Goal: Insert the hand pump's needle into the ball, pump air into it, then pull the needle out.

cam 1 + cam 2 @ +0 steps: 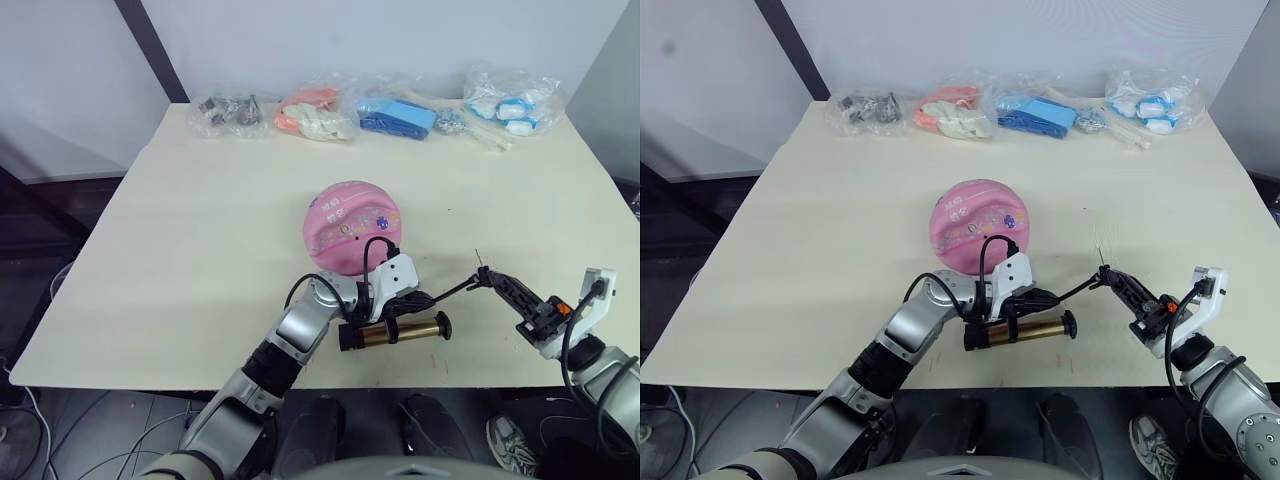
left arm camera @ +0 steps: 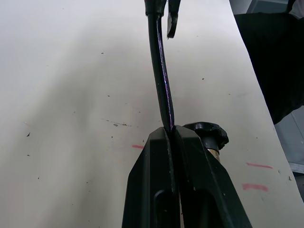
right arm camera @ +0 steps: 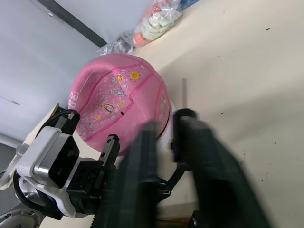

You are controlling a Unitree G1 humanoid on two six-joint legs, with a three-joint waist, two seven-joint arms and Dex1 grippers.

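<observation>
Just in front of the pink ball (image 1: 352, 226), the pump's hose (image 1: 448, 293) is pinched by the left gripper (image 1: 408, 302) and its needle (image 1: 477, 258) end by the right gripper (image 1: 492, 276).

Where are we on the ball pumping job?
Early. Done: both claws have the pump kit. The left claw is shut on the thin black hose, the gold-bronze metallic hand pump lying on the table just below it. In hand: the right claw holds the hose's tip fitting, the thin metal needle sticking up, apart from the pink printed rubber ball. Left: insert, pump, pull out.
</observation>
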